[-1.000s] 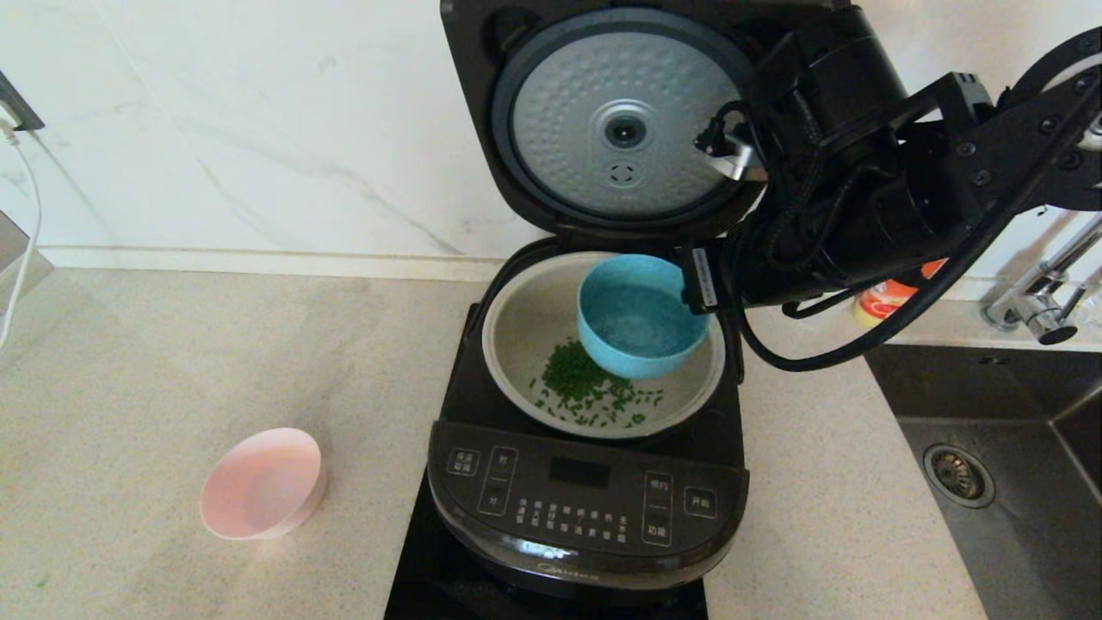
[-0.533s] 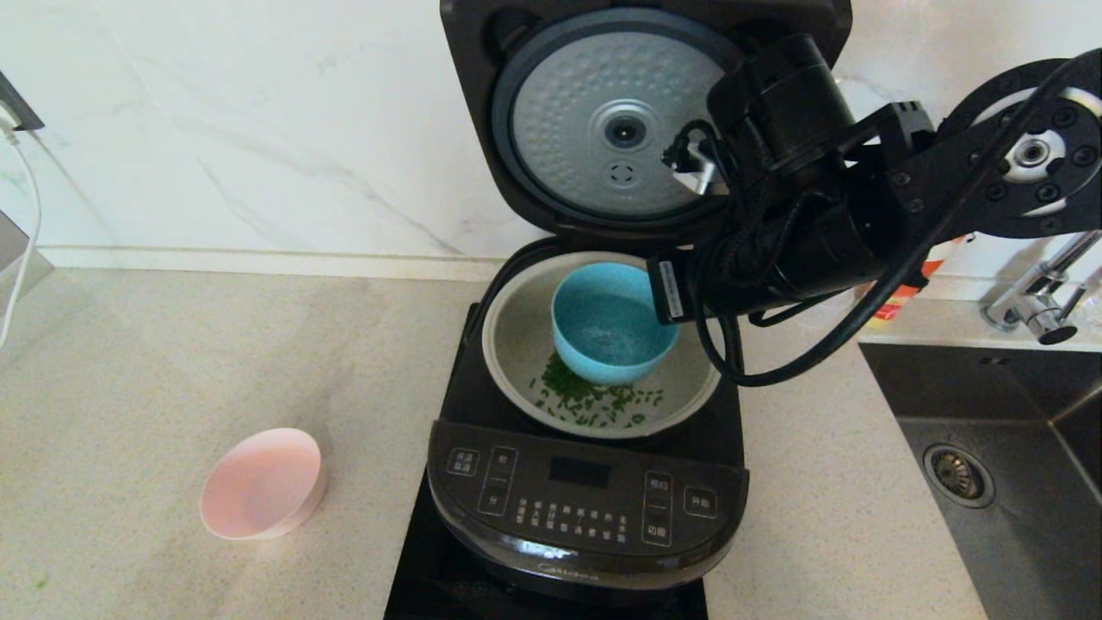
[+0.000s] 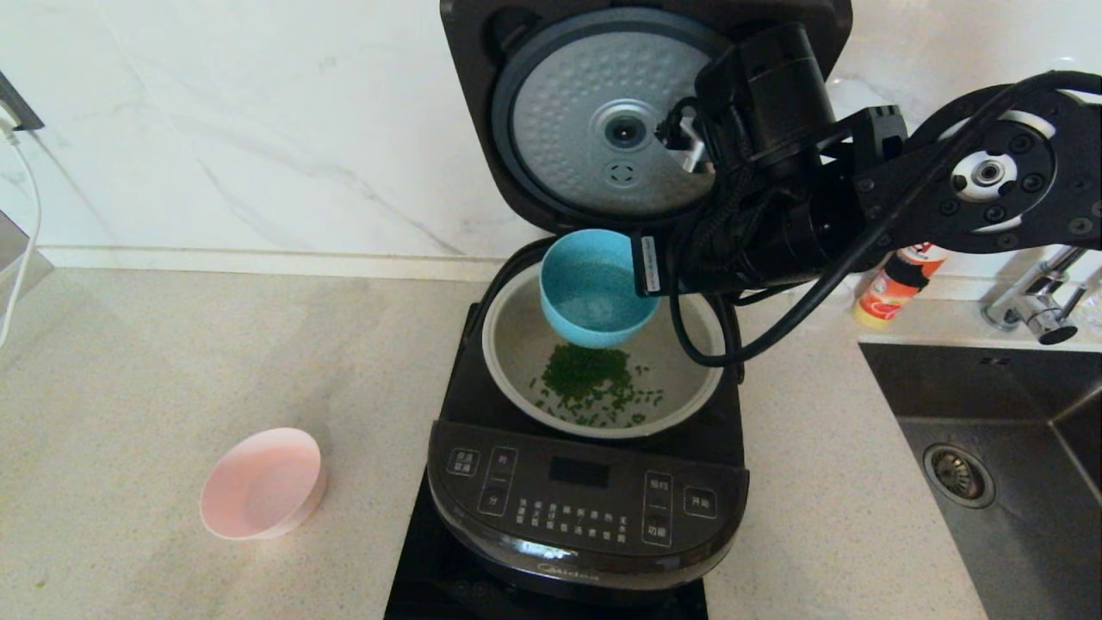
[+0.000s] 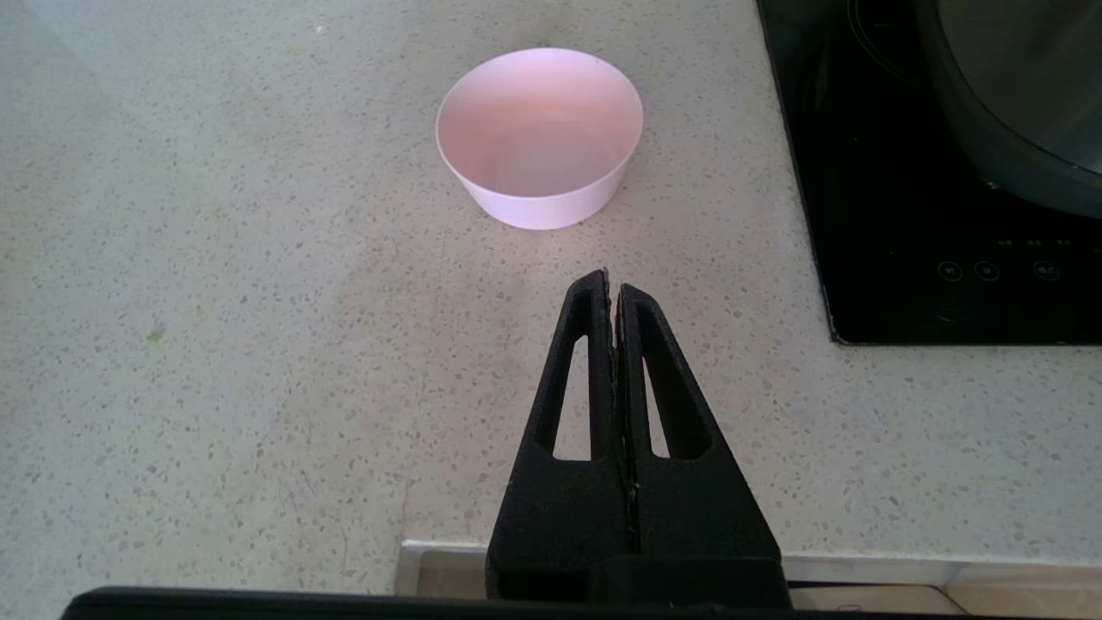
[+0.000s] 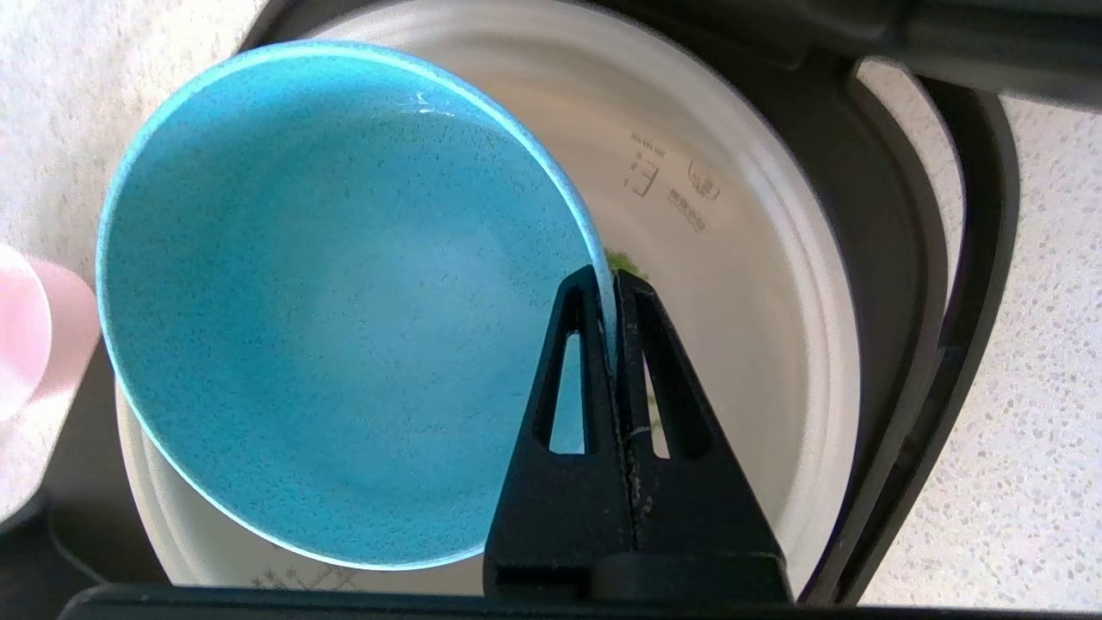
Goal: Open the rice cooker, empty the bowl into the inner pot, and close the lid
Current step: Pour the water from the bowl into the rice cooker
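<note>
- The right arm reaches in from the right, its right gripper (image 5: 613, 284) pinched tight (fingers nearly meeting).
- The left gripper (image 4: 609, 284) hangs parked, fingers pressed together.

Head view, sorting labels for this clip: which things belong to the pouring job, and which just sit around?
In the job:
- glossy black rice cooker
- round silver-grey inner pot with green bits
- raised black lid
- tilted blue bowl, pinched by the right gripper

Lying about:
- pink bowl
- orange bottle
- steel sink
- left gripper, idle
</note>
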You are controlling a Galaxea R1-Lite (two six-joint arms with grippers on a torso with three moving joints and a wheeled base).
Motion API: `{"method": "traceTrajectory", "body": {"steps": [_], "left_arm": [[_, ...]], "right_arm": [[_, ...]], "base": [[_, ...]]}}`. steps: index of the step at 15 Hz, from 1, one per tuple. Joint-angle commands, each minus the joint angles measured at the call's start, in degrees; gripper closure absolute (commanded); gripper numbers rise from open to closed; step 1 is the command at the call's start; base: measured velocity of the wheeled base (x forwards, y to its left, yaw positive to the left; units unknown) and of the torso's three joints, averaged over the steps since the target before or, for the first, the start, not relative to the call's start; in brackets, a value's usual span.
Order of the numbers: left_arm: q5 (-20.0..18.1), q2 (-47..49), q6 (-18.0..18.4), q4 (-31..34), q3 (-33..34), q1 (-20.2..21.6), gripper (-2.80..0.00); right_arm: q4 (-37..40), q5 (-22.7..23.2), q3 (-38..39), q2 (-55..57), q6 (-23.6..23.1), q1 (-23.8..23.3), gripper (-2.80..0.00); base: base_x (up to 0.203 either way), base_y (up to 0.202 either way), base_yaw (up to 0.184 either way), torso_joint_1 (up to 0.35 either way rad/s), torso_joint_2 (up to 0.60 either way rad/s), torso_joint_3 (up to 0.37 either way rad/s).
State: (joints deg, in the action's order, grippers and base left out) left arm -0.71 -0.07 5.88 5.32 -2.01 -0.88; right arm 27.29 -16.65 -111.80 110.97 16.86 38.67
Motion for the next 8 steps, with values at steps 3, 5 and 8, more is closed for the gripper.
{"method": "traceTrajectory", "body": {"steps": [3, 5, 8], "left_arm": [[0.00, -0.01, 0.01, 0.05, -0.01, 0.00, 0.00], [0.00, -0.01, 0.01, 0.04, -0.01, 0.00, 0.00], [0.00, -0.01, 0.01, 0.05, -0.01, 0.00, 0.00]], "right_arm": [[-1.06, -0.88, 0.09, -1.00, 0.84, -0.08, 0.00], [-3.58, -3.39, 0.36, -1.02, 0.83, -0.08, 0.00], [-6.32, -5.76, 0.79, -1.15, 0.81, -0.14, 0.00]], "base": [[0.000, 0.000, 0.000, 0.000, 0.00, 0.000], [0.000, 0.000, 0.000, 0.000, 0.00, 0.000], [0.000, 0.000, 0.000, 0.000, 0.00, 0.000]]}}
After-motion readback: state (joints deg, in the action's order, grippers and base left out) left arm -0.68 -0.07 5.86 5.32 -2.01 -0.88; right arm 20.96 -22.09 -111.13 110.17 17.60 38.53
